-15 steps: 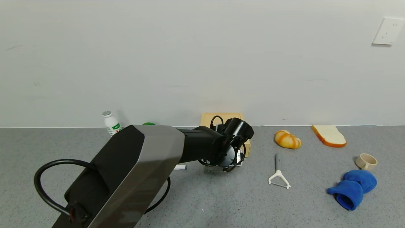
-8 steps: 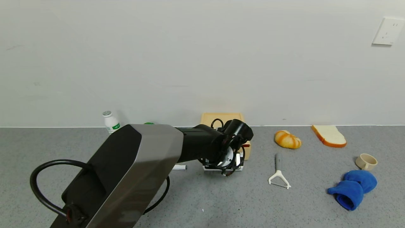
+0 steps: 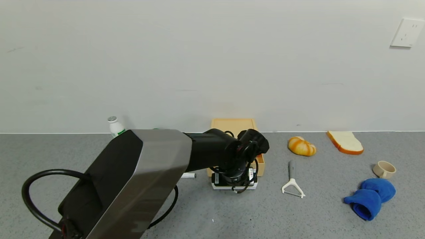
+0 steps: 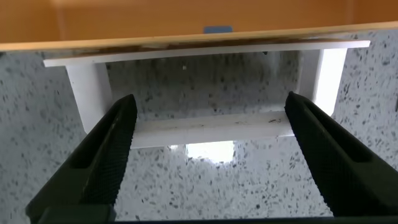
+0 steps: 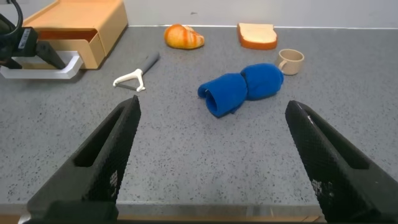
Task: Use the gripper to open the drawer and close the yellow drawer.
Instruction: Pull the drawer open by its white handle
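Observation:
The pale yellow drawer (image 3: 261, 162) stands partly slid out of its low case (image 3: 234, 124) at the back wall. Its white loop handle (image 3: 234, 187) lies on the table in front. My left gripper (image 3: 235, 181) reaches down onto the handle, its tips hidden under the wrist in the head view. In the left wrist view the gripper (image 4: 208, 115) is open, one finger at each end of the handle's front bar (image 4: 211, 127), with the drawer front (image 4: 186, 18) beyond. My right gripper (image 5: 212, 107) is open and empty above the table's near edge.
Right of the drawer lie a white and grey peeler (image 3: 292, 184), a bread roll (image 3: 301, 146), a bread slice (image 3: 345, 142), a beige cup (image 3: 384, 169) and a blue cloth (image 3: 370, 198). A small white bottle (image 3: 114, 126) stands at the back left.
The left gripper has drawn back toward me and lowered. The handle came with it and the drawer has slid partly out of its case.

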Available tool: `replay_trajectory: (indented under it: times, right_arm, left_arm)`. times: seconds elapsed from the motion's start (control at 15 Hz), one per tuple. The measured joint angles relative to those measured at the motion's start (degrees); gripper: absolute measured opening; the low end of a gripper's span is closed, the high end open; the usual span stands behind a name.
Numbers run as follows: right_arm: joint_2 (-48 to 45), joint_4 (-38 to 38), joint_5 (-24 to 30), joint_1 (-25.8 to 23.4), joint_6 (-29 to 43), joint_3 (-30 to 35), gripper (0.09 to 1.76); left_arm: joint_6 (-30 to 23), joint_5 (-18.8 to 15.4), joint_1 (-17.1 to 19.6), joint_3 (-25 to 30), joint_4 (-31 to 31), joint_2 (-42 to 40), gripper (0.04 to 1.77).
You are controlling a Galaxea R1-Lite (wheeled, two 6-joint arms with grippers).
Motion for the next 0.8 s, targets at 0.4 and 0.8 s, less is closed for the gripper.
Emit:
replay_trajectory:
  times: [0.4,0.8]
  right_arm:
    - [0.0,0.0,-0.02,0.0,0.0,0.0,1.71]
    - [0.0,0.0,0.0,0.0,0.0,0.0,1.71]
  left_arm:
    - [-5.18,-1.32,-2.23,1.52,6.07,-0.91,1.72]
    - [-8.53,-2.5,-3.75,4.8,6.12,-2.15,1.72]
